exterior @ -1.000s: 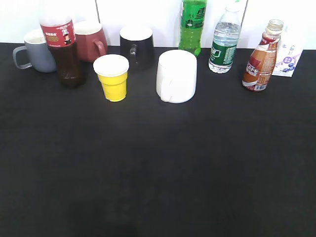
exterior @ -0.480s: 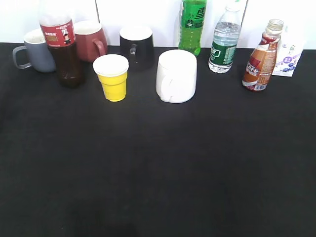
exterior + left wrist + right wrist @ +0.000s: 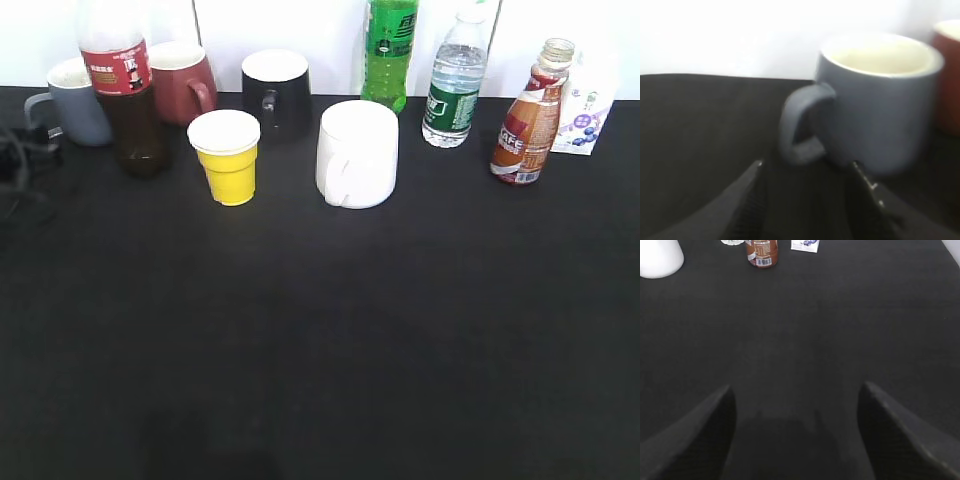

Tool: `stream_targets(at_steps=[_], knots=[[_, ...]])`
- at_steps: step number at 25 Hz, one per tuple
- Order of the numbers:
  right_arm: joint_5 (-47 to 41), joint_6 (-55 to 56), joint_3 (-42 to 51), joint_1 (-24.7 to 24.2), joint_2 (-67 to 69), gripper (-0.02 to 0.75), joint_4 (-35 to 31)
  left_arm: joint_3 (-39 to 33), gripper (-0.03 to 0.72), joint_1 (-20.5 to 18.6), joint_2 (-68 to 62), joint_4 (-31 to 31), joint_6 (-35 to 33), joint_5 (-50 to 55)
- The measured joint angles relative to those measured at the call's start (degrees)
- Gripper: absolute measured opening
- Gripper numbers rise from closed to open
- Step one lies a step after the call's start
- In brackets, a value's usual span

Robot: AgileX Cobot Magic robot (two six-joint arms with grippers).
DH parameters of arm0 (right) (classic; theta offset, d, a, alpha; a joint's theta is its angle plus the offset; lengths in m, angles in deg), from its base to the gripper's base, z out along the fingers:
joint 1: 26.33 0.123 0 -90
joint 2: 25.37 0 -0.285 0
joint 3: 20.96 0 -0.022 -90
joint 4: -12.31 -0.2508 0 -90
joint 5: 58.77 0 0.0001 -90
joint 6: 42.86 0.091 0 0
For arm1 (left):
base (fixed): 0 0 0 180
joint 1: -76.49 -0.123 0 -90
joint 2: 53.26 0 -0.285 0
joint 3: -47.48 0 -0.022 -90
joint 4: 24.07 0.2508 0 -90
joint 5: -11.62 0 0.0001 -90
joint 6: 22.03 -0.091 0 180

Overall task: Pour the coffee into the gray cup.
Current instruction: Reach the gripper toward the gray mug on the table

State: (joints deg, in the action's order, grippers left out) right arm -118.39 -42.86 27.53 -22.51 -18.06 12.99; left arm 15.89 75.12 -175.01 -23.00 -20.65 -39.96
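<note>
Black tabletop (image 3: pixel 320 330) against white wall (image 3: pixel 250 30).

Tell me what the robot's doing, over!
Left tool open, facing gray cup handle. Right tool open, empty. Coffee untouched, far right. Cola bottle beside cup.

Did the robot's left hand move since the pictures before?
Yes. The left gripper now shows at the exterior view's left edge, just below the gray cup; earlier that spot was bare table. It has come in toward the cup's handle.
</note>
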Motion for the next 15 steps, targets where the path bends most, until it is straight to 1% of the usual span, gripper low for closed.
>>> stream_targets(at_steps=[7,9,10,12,14,15], knots=[[0.0,0.0,0.0,0.0,0.0,0.59,0.0,13.8,0.361,-1.7,-7.7,0.0,0.0,6.4],[0.0,0.0,0.0,0.0,0.0,0.59,0.0,16.4,0.338,-1.7,-9.9,0.0,0.0,7.1],[0.0,0.0,0.0,0.0,0.0,0.59,0.0,17.8,0.312,-1.7,-10.8,0.1,0.0,7.4],[0.0,0.0,0.0,0.0,0.0,0.59,0.0,19.9,0.232,-1.7,-12.2,0.7,0.0,7.5],[0.0,0.0,0.0,0.0,0.0,0.59,0.0,20.6,0.109,-1.7,-12.8,0.9,-0.1,7.5],[0.0,0.0,0.0,0.0,0.0,0.59,0.0,20.6,0.095,-1.8,-12.9,0.9,-0.1,7.4]])
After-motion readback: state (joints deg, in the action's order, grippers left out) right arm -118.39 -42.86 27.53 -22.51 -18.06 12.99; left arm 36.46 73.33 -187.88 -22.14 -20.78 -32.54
